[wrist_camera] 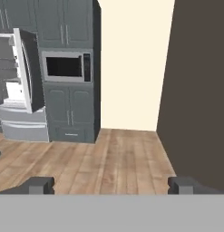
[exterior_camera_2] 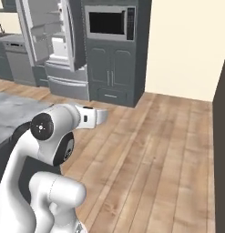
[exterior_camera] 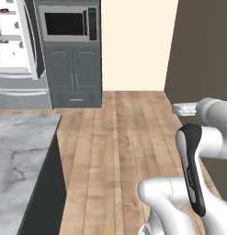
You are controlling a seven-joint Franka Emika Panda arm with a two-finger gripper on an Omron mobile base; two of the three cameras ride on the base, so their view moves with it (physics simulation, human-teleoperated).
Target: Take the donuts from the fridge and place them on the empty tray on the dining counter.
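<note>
Fridge: grey steel, standing at the far end of the room with both upper doors swung open, white shelves showing inside; two bottom drawers closed. A small dark shape sits on a top shelf at the upper left of the left base view, too small to say whether it is a donut.

Dining counter: grey-veined marble top on a dark base, at the lower left of the left base view, near the robot and well apart from the fridge.

Gripper: two dark fingertips at the bottom of the hand view, spread wide apart with nothing between them, pointing across the floor toward the cabinets.

Microwave: built into the dark grey cabinet column just beside the fridge, double doors and a drawer beneath.

Floor: light wooden planks between counter and cabinets.

Walls: cream wall behind; dark brown wall at the right.
</note>
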